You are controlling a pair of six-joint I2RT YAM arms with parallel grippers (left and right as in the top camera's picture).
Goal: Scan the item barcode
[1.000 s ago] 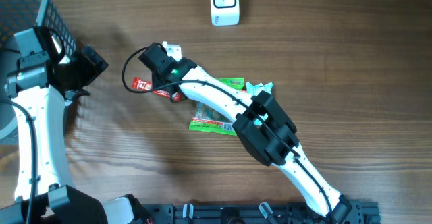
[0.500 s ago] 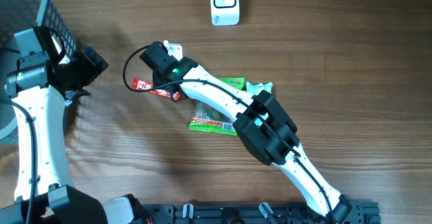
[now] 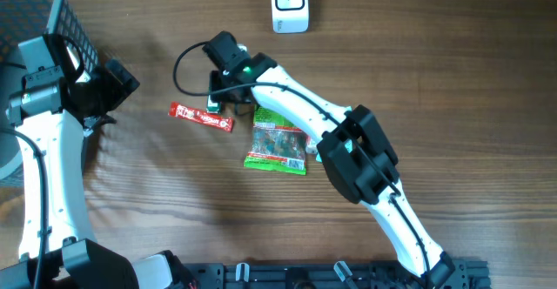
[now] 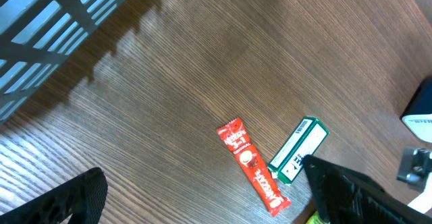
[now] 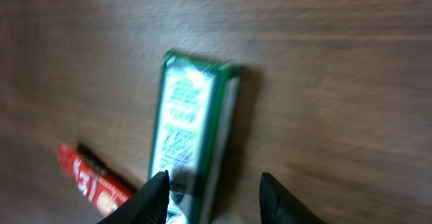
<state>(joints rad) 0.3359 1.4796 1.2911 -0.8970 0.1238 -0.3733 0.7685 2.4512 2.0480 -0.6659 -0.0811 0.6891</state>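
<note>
The item, a green and white box (image 5: pixel 192 133), has its near end between my right gripper's (image 5: pixel 214 183) fingers, and that view is blurred. One fingertip (image 5: pixel 158 191) overlaps the box's left edge. A gap shows between the box and the other fingertip (image 5: pixel 275 198), so the jaws stand apart. From overhead the right gripper (image 3: pixel 218 90) is above the box (image 3: pixel 215 108). The box (image 4: pixel 299 150) looks to lie on the wood. The white scanner (image 3: pixel 289 3) stands at the far edge. My left gripper (image 4: pixel 202 166) is open over bare table, near the basket (image 3: pixel 35 10).
A red sachet (image 3: pixel 200 117) lies just left of the box. A green snack packet (image 3: pixel 278 145) lies below the right arm. The right arm (image 3: pixel 348 150) crosses the table from the near right. A dark mesh basket fills the far left corner.
The right gripper has shifted right and toward the far edge, off the sachet's right end. The green packet is now uncovered. The left arm has not moved.
</note>
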